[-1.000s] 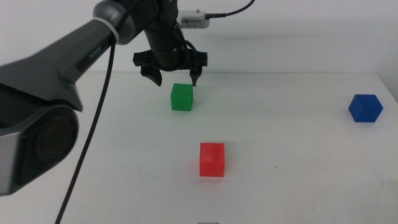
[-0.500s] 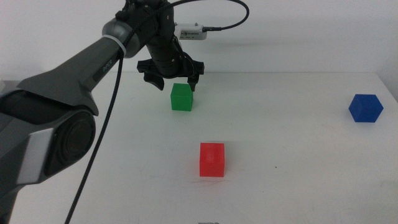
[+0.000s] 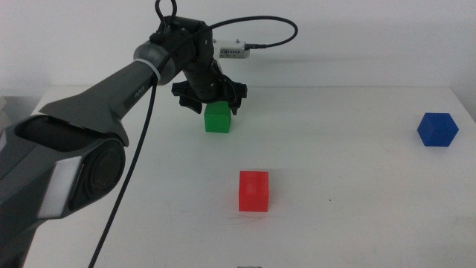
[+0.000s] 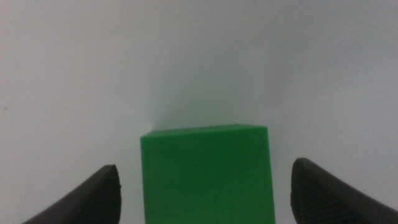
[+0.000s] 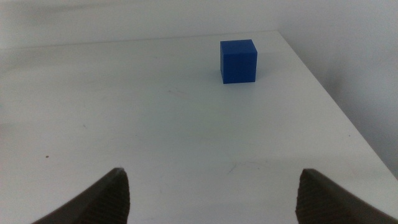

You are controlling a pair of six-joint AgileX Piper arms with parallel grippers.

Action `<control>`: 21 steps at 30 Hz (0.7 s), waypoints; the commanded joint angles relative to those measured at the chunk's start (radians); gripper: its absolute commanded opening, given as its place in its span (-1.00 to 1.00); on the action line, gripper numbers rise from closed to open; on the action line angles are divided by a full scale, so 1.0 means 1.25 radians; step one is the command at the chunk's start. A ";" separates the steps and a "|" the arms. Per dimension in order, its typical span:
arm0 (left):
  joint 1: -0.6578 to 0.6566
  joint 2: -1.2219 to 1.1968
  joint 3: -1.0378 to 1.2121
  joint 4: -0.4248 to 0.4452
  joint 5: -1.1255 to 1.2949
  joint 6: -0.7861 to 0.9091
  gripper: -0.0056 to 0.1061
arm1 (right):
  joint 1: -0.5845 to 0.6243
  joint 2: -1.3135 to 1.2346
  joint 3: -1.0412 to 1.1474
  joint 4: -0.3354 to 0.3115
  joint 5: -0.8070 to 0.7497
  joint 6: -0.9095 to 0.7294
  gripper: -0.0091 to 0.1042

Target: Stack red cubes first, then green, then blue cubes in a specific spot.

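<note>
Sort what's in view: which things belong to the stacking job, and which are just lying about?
Job:
- green cube, between the open left tool jaws
- red cube
- blue cube, ahead of the open right tool

Lying about:
- nothing visible on the white table

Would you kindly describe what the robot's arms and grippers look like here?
The left arm has glossy dark-grey shells, a white band near its wrist, and a black cable alongside. A small white box with a cable sits above the left gripper, which has black jaws. The right gripper shows only dark jaw tips.
</note>
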 commanded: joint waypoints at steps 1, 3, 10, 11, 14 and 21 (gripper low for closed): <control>-0.001 -0.053 -0.027 -0.008 -0.045 -0.003 0.77 | 0.002 -0.019 -0.015 -0.008 -0.058 -0.007 0.49; -0.001 -0.045 -0.027 -0.008 -0.049 -0.008 0.77 | 0.002 -0.019 -0.015 -0.008 -0.058 -0.007 0.49; 0.000 -0.027 -0.027 -0.002 -0.068 -0.009 0.49 | 0.002 -0.019 -0.015 -0.008 -0.058 -0.007 0.49; 0.000 -0.024 -0.027 -0.002 -0.077 -0.009 0.39 | 0.002 -0.019 -0.015 -0.008 -0.058 -0.007 0.49; 0.000 -0.020 -0.027 -0.004 -0.102 -0.006 0.03 | 0.002 -0.019 -0.015 -0.008 -0.058 -0.007 0.49; 0.001 -0.046 -0.027 -0.045 -0.060 -0.008 -0.67 | 0.002 -0.019 -0.015 -0.008 -0.058 -0.007 0.49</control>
